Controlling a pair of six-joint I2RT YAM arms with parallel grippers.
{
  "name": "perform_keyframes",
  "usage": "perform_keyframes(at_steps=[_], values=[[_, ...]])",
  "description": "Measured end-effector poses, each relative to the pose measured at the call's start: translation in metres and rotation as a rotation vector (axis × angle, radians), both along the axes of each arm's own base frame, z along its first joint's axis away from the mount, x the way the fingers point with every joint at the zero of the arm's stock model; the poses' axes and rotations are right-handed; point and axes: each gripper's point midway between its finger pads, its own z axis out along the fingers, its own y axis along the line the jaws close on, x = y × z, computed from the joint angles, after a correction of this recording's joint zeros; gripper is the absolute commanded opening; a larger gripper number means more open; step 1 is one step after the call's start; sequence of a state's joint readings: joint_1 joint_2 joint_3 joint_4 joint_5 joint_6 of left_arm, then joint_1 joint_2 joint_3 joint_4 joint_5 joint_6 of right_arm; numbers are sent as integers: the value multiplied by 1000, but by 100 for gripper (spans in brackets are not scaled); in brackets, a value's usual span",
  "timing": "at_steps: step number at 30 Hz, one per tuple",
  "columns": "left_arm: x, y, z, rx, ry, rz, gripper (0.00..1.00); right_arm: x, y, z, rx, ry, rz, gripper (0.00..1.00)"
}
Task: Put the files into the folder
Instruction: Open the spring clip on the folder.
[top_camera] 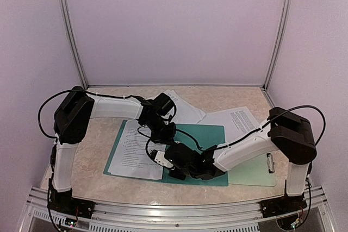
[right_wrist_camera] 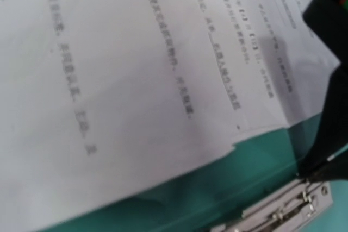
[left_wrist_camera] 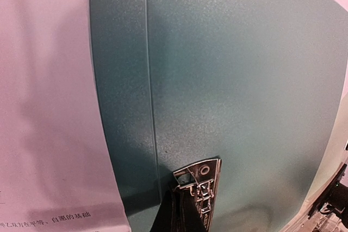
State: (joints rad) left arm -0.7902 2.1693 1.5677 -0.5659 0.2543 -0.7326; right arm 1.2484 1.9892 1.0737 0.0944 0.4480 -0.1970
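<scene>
The dark teal folder (top_camera: 209,137) lies open on the table. A printed white sheet of the files (top_camera: 136,150) rests on its left half, and more files lie behind (top_camera: 185,110) and to the right (top_camera: 239,120). My left gripper (top_camera: 166,136) points down at the folder's middle; in the left wrist view it (left_wrist_camera: 180,204) is shut, tips against the metal clip (left_wrist_camera: 200,186). My right gripper (top_camera: 161,160) is at the sheet's right edge. Its wrist view shows sheets (right_wrist_camera: 136,80) close up, slightly raised over the folder (right_wrist_camera: 228,183), and its own black fingers at the right edge.
A pale mint clipboard (top_camera: 251,171) lies under the right forearm at the front right. The booth's walls and aluminium posts (top_camera: 73,42) close in the table on three sides. The two arms cross closely over the folder's middle.
</scene>
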Motion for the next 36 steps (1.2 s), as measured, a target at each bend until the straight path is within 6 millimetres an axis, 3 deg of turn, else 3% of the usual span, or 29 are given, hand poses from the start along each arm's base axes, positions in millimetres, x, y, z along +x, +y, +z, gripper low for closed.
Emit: perform_keyframes(at_steps=[6,12,17,21,27,31,36], values=[[-1,0,-1,1,7,-1,0,4,-13,11,106,70,-16,18],[-2,0,-1,0,10,-2,0,17,-32,50,394,185,-152,18],[-2,0,-1,0,11,1,0,14,-24,73,623,345,-231,16],[-2,0,-1,0,12,3,0,15,-27,69,774,527,-311,16],[-2,0,-2,-1,14,7,0,20,-49,33,891,774,-434,16],[-2,0,-2,-1,14,7,0,14,-41,18,923,909,-429,17],[-2,0,-2,-1,14,8,0,4,-29,22,963,1017,-385,18]])
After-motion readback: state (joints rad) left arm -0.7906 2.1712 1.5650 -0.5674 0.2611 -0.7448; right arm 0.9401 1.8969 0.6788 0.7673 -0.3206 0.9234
